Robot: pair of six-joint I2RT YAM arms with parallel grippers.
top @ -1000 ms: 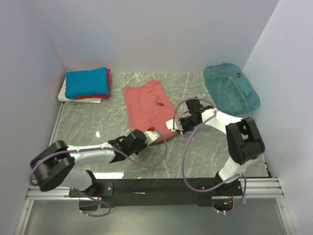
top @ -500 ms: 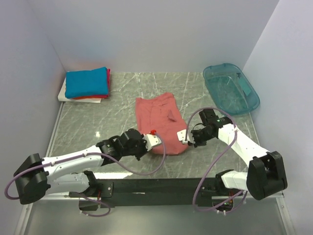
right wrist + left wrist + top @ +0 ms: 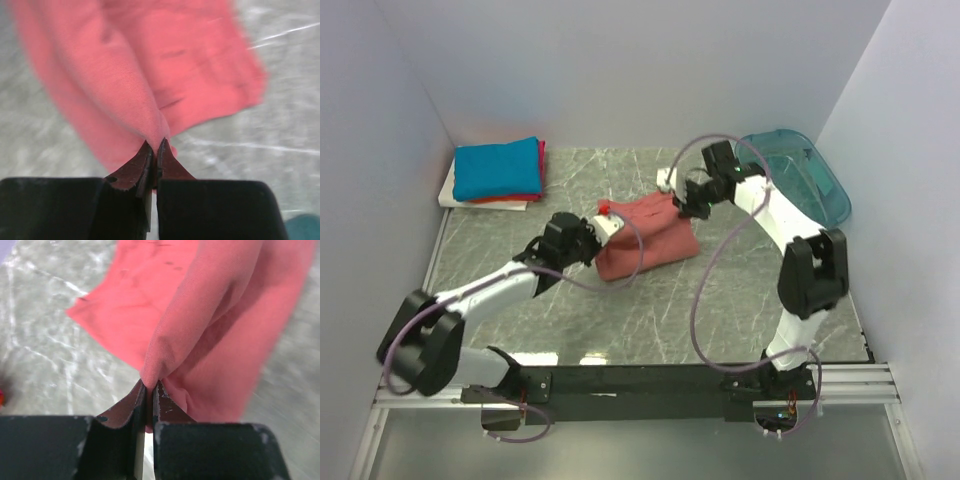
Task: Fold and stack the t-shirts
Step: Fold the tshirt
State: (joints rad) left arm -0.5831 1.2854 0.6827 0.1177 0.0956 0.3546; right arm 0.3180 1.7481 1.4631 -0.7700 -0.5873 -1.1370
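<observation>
Rightward, teal bin (image 3: 812,205); pink t-shirt (image 3: 655,232) on table (image 3: 620,322).

Overhead I'm looking down from behind across the whole table (image 3: 720,290); both wrist cameras sit tight on the same salmon-pink shirt (image 3: 225,315).

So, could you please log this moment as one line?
step: folding | left gripper: shut on salmon-pink t-shirt | right gripper: shut on it | folded stack: far-left corner

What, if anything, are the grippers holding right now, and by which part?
Both hold the salmon-pink t-shirt: the left gripper pinches a cloth fold on its left side, the right gripper a fold on its right side.
</observation>
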